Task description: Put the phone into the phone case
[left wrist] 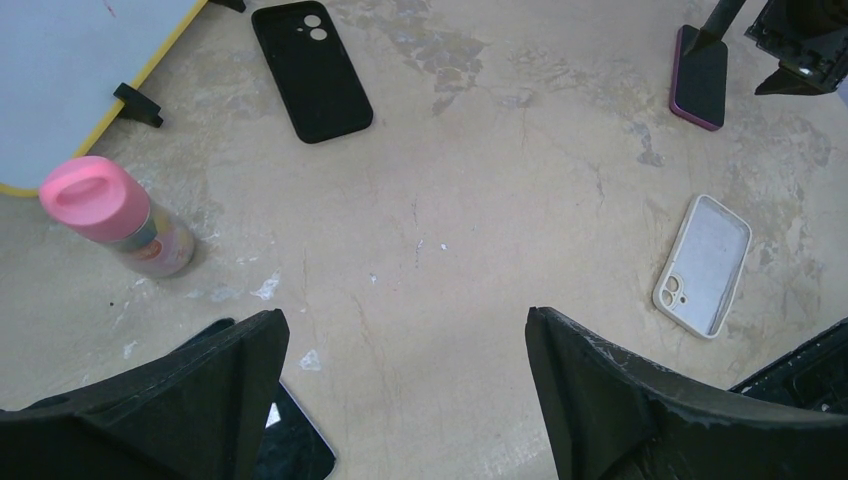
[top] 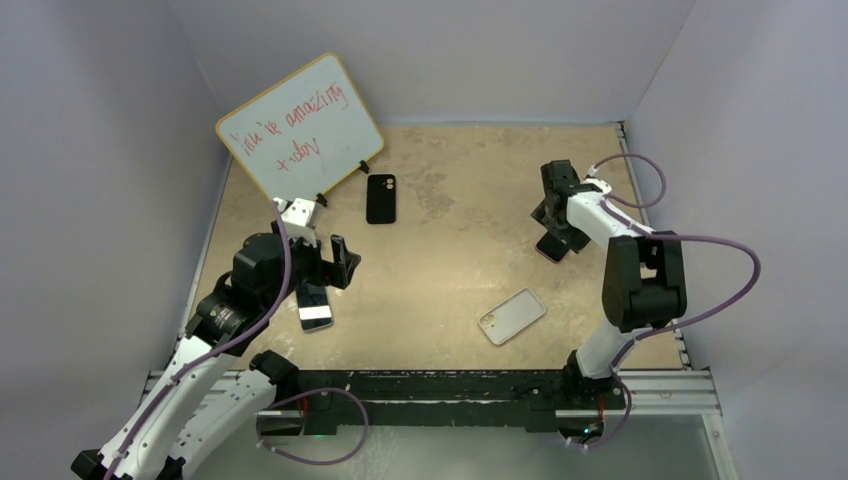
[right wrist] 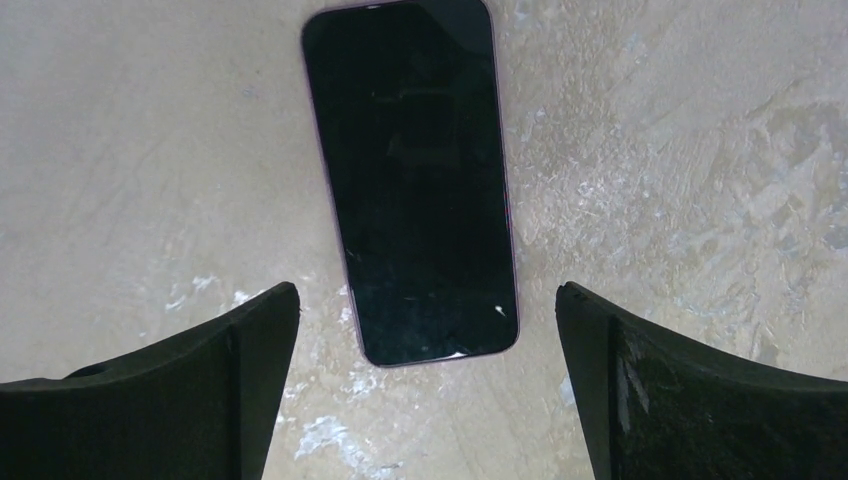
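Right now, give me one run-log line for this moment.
left end effector: open, by phone | right end effector: open, over pink-rimmed phone | case: untouched, apart from phone | nothing held

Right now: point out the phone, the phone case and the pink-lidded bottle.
the phone [top: 316, 312]: top external view, screen centre.
the phone case [left wrist: 312, 80]: left wrist view, middle of shell.
the pink-lidded bottle [left wrist: 90, 197]: left wrist view, on the lid.
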Robot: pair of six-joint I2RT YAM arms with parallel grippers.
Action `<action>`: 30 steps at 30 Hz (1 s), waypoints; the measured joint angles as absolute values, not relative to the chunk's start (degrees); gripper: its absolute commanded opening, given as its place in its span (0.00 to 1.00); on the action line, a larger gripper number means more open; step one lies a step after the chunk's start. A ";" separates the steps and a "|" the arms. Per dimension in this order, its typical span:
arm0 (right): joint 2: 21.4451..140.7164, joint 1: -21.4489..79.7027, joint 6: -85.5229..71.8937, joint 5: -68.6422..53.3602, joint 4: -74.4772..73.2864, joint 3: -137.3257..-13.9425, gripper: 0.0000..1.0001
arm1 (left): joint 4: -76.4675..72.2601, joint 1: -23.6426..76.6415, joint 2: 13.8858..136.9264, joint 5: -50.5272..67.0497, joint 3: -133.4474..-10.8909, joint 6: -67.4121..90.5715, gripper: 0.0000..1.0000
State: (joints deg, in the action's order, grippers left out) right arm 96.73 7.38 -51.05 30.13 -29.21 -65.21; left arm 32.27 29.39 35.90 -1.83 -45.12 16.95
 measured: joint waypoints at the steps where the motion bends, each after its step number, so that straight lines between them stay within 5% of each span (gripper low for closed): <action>1: 97.47 7.14 -51.05 29.91 -29.19 -65.19 0.99 | 32.27 29.39 35.92 -1.83 -45.12 16.95 0.93; 13: 103.63 5.34 -51.77 27.16 -28.14 -65.19 0.94 | 32.29 29.39 36.03 -2.02 -45.12 16.95 0.93; 24: 103.98 5.06 -52.58 25.52 -26.79 -65.21 0.66 | 32.27 29.39 36.71 -1.02 -45.12 16.95 0.92; 30: 101.75 4.97 -49.74 24.45 -23.38 -62.00 0.60 | 32.08 29.41 44.71 5.87 -46.26 17.67 0.77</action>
State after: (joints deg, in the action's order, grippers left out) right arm 101.75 4.97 -49.74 24.45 -23.38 -62.00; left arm 32.08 29.41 44.71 5.87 -46.26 17.67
